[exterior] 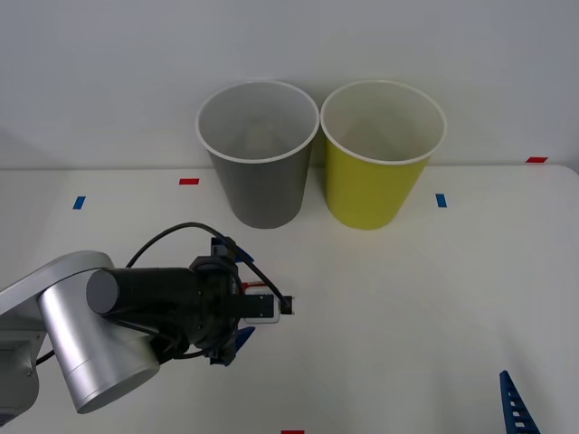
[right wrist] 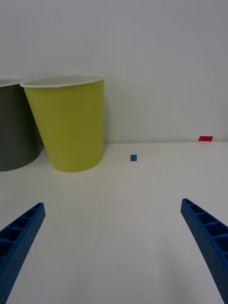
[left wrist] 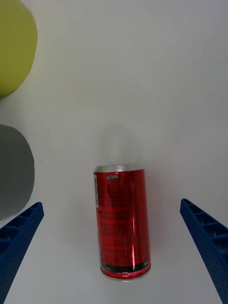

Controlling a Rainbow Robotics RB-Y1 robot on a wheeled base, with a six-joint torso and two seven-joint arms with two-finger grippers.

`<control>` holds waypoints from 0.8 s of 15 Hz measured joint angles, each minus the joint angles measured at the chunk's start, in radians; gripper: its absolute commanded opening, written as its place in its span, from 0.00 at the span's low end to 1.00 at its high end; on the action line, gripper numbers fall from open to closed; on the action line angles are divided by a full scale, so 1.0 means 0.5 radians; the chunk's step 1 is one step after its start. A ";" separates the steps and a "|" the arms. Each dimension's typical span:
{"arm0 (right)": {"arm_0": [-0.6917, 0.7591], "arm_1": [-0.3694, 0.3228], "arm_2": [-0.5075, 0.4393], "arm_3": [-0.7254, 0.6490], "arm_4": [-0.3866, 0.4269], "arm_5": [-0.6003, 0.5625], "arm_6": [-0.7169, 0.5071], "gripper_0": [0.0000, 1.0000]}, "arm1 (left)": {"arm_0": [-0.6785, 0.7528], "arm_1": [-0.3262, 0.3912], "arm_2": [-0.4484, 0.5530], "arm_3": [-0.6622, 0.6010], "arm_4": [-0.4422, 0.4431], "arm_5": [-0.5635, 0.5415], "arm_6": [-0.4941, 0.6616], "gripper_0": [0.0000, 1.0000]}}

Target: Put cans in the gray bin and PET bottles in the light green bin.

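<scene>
A small red can [left wrist: 122, 221] with silver ends lies on its side on the white table, between the open blue fingers of my left gripper [left wrist: 111, 205]. In the front view the left gripper [exterior: 235, 294] hangs low over the table's left front, covering the can. The gray bin [exterior: 262, 190] and the light green bin [exterior: 371, 190] stand upright side by side at the back, gray on the left. Both also show in the right wrist view, the light green bin [right wrist: 71, 128] beside the gray bin [right wrist: 14, 128]. My right gripper [right wrist: 111, 204] is open over bare table, at the front right corner [exterior: 514, 405].
Small tape marks dot the table: red [exterior: 188, 181], blue [exterior: 79, 202], blue [exterior: 441, 200] and red [exterior: 536, 159]. A white wall rises just behind the bins. Bare table lies between the left gripper and the bins.
</scene>
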 measured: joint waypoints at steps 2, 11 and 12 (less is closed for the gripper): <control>0.000 0.000 0.000 0.000 0.000 0.000 0.000 1.00 | -0.003 -0.040 0.000 0.046 0.015 -0.001 -0.026 1.00; 0.000 0.000 0.000 0.000 0.000 0.000 0.000 1.00 | -0.157 -0.208 0.000 0.415 0.158 -0.034 -0.288 1.00; 0.000 0.000 0.000 0.000 0.000 0.000 0.000 1.00 | -0.160 -0.214 0.000 0.432 0.151 -0.035 -0.339 1.00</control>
